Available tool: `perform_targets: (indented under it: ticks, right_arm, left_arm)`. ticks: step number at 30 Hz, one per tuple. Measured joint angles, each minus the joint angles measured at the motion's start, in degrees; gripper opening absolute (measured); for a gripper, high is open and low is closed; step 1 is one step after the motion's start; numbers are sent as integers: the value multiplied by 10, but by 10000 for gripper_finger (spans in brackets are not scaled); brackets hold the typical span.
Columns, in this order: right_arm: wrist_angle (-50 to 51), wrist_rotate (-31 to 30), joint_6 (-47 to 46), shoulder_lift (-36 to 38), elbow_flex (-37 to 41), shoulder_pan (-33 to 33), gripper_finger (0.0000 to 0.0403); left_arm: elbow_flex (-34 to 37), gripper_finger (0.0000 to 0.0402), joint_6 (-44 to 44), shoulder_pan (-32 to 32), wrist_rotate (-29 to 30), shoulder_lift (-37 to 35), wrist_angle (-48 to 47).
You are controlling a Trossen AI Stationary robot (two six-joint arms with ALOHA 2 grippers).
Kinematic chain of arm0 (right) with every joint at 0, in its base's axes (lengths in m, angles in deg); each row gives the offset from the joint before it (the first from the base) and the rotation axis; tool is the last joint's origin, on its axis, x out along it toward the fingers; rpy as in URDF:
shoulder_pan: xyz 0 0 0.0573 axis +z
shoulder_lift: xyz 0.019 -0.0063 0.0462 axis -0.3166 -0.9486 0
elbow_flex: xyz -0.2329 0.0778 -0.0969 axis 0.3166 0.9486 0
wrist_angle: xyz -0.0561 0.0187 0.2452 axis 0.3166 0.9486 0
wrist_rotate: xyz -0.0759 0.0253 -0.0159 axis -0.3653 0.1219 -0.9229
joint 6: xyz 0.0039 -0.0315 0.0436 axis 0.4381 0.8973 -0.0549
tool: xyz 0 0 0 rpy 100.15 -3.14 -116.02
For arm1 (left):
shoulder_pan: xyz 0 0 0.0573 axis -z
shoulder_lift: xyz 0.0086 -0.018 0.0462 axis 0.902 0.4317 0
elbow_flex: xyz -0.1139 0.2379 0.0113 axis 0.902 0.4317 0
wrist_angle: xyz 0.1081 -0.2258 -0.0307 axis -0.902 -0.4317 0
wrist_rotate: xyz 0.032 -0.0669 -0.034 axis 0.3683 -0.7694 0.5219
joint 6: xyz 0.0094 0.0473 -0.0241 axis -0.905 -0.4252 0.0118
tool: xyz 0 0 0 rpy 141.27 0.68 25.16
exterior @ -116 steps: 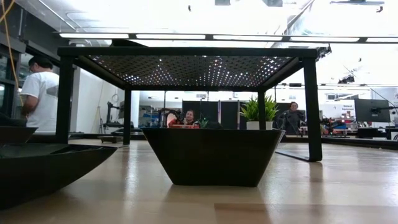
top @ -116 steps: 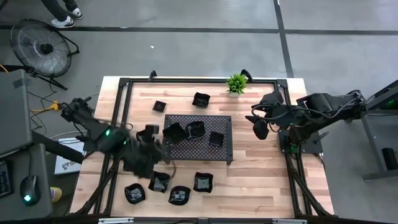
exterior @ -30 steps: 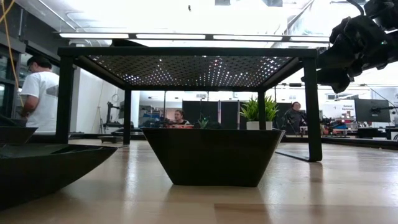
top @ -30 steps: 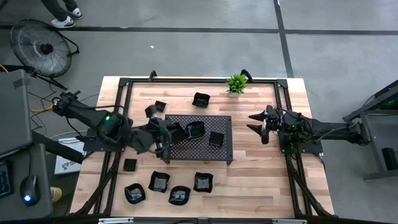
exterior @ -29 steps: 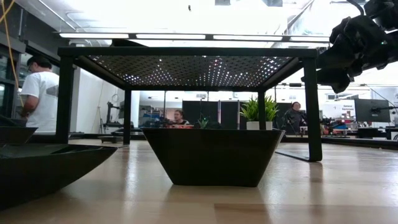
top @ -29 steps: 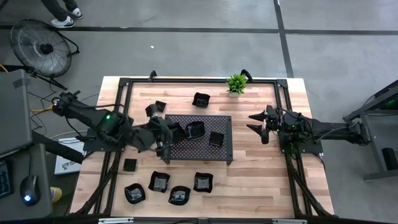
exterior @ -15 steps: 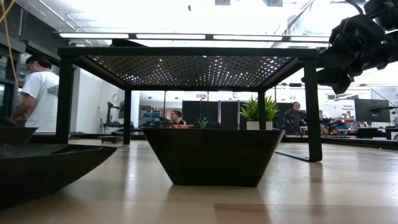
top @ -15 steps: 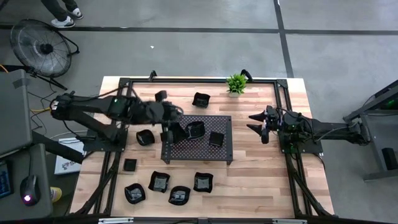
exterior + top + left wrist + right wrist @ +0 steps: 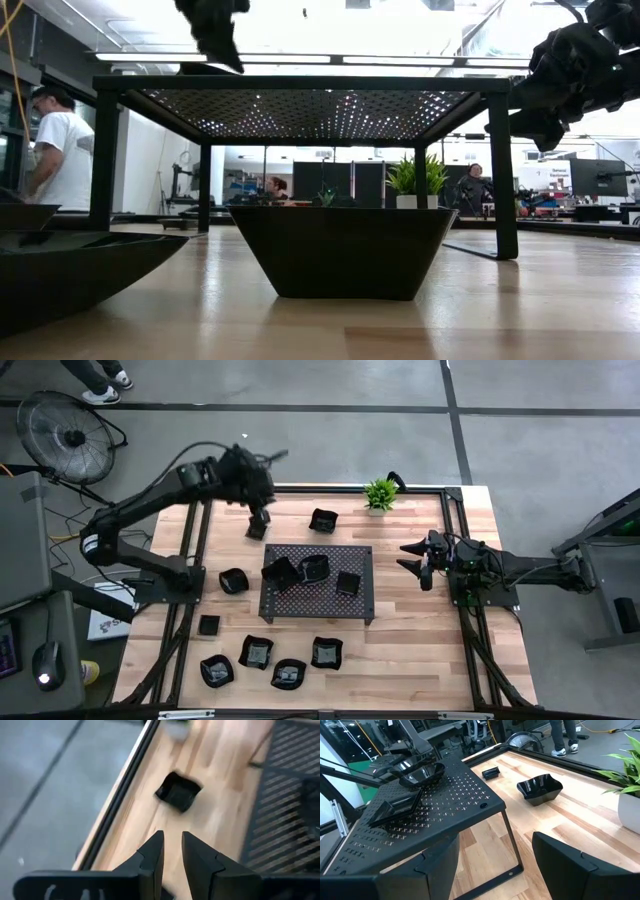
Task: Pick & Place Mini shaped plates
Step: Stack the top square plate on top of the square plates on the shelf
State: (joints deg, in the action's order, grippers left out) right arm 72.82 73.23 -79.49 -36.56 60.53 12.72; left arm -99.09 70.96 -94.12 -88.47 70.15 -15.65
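Perforated tray (image 9: 357, 606) on legs, tabletop (image 9: 420, 650) centre: holds three mini shaped plates (image 9: 312, 569), two at its left part touching, third (image 9: 348, 583) apart.

Loose plates on tabletop: four in near row (image 9: 288, 675), small square (image 9: 208, 625) and round one (image 9: 233, 581) left of tray, one (image 9: 323, 520) at far edge.

Small green plant (image 9: 379, 493): far edge.

Left gripper (image 9: 258, 520): above far-left tabletop, fingers nearly closed, narrow gap, apparently empty; small plate (image 9: 178, 791) ahead of it.

Right gripper (image 9: 418, 560): right of tray, open wide, empty.

Fan (image 9: 68, 432) on floor.
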Motion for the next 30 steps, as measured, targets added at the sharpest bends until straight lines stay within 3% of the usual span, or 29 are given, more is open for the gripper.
perform_targets:
  ticks: [7,13,23,30]
  right_arm:
    - [0,0,0,0,0,0,246]
    - [0,0,0,0,0,0,246]
    - [0,0,0,0,0,0,246]
    - [0,0,0,0,0,0,246]
  left_arm:
    - [106,65,-4,-160,-125,0,23]
    - [199,65,47,-240,-154,1,70]
    - [305,73,61,-266,-137,4,78]
    - [343,152,106,-266,-135,10,121]
